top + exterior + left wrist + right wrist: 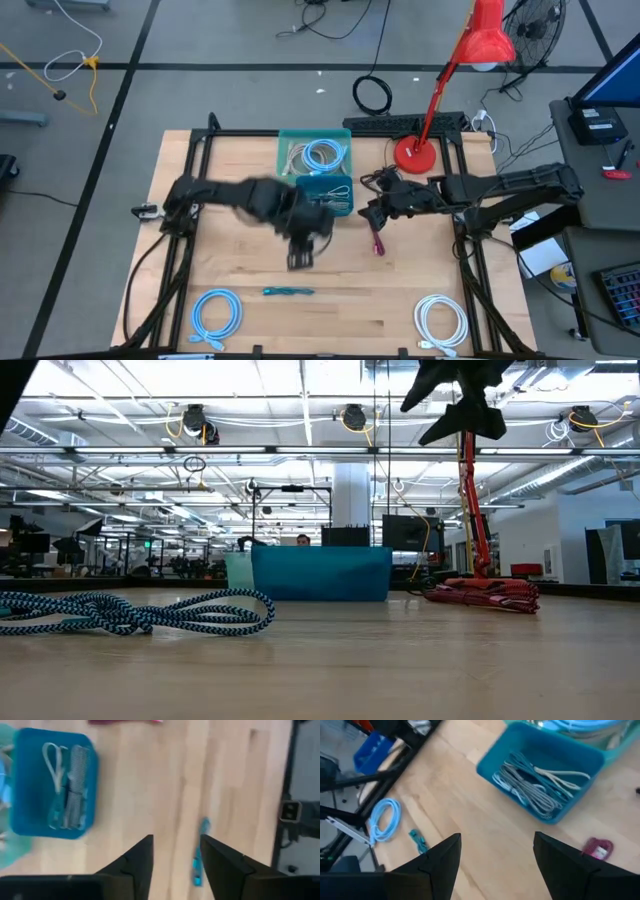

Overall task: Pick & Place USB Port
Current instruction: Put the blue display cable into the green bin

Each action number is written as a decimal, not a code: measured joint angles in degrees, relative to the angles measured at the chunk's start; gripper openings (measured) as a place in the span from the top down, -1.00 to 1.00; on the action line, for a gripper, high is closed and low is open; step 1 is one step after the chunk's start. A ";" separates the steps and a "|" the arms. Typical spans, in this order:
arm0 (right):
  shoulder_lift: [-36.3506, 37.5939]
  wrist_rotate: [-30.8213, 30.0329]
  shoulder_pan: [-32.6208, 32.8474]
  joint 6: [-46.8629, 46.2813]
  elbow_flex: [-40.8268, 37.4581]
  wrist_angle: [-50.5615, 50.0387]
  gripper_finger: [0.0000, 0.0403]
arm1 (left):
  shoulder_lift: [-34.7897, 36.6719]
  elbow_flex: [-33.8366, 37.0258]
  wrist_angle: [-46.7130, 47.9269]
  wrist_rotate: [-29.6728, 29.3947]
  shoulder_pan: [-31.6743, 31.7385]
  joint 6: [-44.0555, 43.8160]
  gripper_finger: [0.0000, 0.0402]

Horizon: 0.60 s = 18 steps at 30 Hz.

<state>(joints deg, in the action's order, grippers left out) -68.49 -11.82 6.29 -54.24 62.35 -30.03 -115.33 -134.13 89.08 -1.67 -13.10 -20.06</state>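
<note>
The left tool (300,258) is held above the table (400,290), its fingers partly open with nothing between them. The teal cable (288,291) lies flat on the bare wood, just in front of that tool and apart from it. The blue bin (327,192) with coiled cables stands behind. The right tool (372,212) hovers beside the bin, fingers spread wide, above the magenta cable (377,243).

I count two bins (325,190), five loose cables (216,312) on the table, and one red lamp (418,152).
</note>
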 joint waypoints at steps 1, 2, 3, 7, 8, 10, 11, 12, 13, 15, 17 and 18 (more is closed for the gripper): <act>0.00 -0.92 0.87 -0.62 0.00 0.91 -0.18 | -0.02 0.00 0.02 -0.80 -1.82 -1.54 0.25; 0.00 -1.73 1.88 -1.03 0.00 1.90 -0.18 | -0.02 0.00 -0.02 -1.53 -3.67 -2.98 0.29; 0.00 -2.24 2.83 -1.20 0.00 3.24 -0.18 | -0.02 0.00 -0.24 -2.59 -5.45 -4.58 0.33; 0.00 -5.19 6.98 -0.65 0.00 11.37 -0.18 | -0.02 0.00 -2.31 -8.68 -11.83 -10.45 0.48; 0.00 -6.09 8.11 -0.25 0.00 13.58 -0.18 | -0.02 0.00 -2.69 -10.24 -13.27 -11.86 0.51; -0.33 -7.85 10.43 0.83 0.00 17.94 -0.18 | -0.02 0.00 -2.85 -12.78 -15.70 -14.49 0.56; -0.57 -8.24 11.59 1.49 0.00 20.06 -0.18 | -0.02 0.00 -2.62 -13.53 -16.75 -15.64 0.57; -0.87 -8.65 12.96 2.37 0.00 21.90 -0.18 | -0.02 0.00 -2.36 -13.82 -17.62 -16.56 0.58; -1.25 -9.07 14.33 3.05 0.00 23.65 -0.18 | -0.02 0.00 -2.09 -14.03 -18.38 -17.41 0.59; -2.34 -9.07 17.04 4.24 0.00 27.35 -0.18 | -0.02 0.00 -1.60 -15.08 -19.84 -19.21 0.59; -3.48 -9.02 20.28 5.22 0.00 29.68 -0.18 | -0.02 0.00 -1.24 -16.03 -21.01 -20.67 0.59; -4.15 -9.02 22.04 5.43 0.00 31.07 -0.18 | -0.02 0.00 -1.09 -16.50 -21.49 -21.44 0.59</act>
<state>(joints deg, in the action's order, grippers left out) -72.64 -20.85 28.32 -48.81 62.35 1.05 -115.35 -134.13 87.99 -18.17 -34.58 -41.50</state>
